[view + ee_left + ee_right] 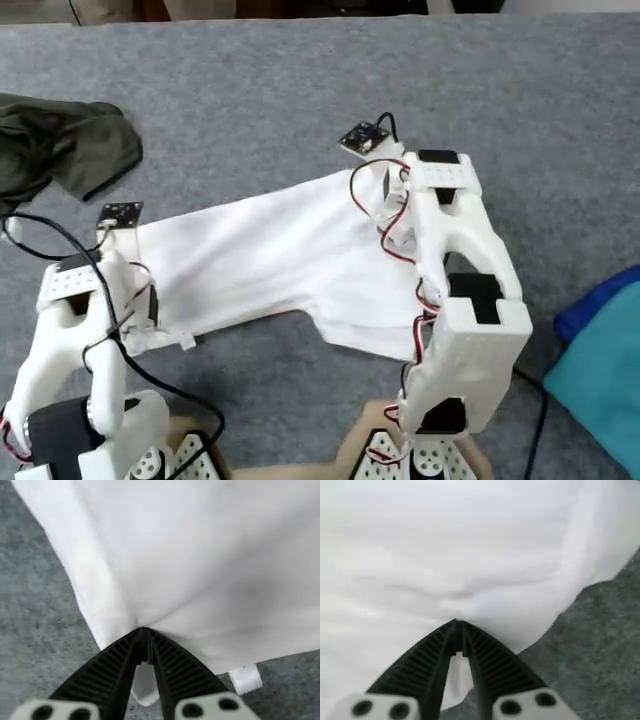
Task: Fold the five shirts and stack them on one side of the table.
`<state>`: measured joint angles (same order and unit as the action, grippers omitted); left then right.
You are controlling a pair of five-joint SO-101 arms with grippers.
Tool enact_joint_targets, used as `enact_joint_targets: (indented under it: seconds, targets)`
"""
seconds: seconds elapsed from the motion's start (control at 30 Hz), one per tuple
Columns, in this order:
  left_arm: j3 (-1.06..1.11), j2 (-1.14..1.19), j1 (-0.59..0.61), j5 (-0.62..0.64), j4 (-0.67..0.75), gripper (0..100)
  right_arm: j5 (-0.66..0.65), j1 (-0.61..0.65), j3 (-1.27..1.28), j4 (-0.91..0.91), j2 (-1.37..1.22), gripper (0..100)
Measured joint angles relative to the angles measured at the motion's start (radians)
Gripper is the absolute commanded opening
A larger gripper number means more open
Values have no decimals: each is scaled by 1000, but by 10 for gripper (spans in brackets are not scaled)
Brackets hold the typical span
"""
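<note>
Item 1. White shirt (260, 260): spread across the middle of the grey surface (300, 90), lying flat as a long band running from the left arm (70, 310) up toward the right arm (455, 260). Part of the lower edge flared out in front of the right arm's base. Small white label (245, 679) sticking out from the hem near the left arm, resting on the grey cloth.

Item 2. Left pincer (145, 630): closed, tips meeting on a pinch of the white shirt near its edge. Fabric drawn into a small pucker at the tips, a scrap of white visible between the two black ribbed fingers (180, 670).

Item 3. Right pincer (456, 622): closed likewise, tips clamped on a fold of the white shirt close to the shirt's border, grey surface showing just beyond. Soft creases spreading from the grip point.

Item 4. Dark green garment (60, 150): crumpled in a heap at the left edge of the surface, well apart from the white shirt.

Item 5. Blue garment (595, 305) and teal garment (605, 385): bunched together at the right edge, touching each other, apart from the white shirt.

Item 6. Red and black wires (395, 235): looped along the right arm, above the shirt.
</note>
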<state>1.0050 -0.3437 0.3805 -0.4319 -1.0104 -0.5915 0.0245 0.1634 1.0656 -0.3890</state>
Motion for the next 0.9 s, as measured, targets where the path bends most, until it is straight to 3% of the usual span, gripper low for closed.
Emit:
enact_joint_targets:
  seconds: [0.23,0.33,0.6,0.73,0.9]
  targets:
    - [-2,2,25,-54,0,19,-34,-5,-6,14,15,5]
    - [-26,2,-17,-35,-14,20,-52,25,-6,58,72,5]
    - [-339,6,-146,66,-210,20,-58,54,2,227,358,5]
    - [-494,15,-158,115,-250,20,-77,57,129,275,493,5]
    - [-537,158,-147,169,-126,20,-55,89,420,160,695,7]
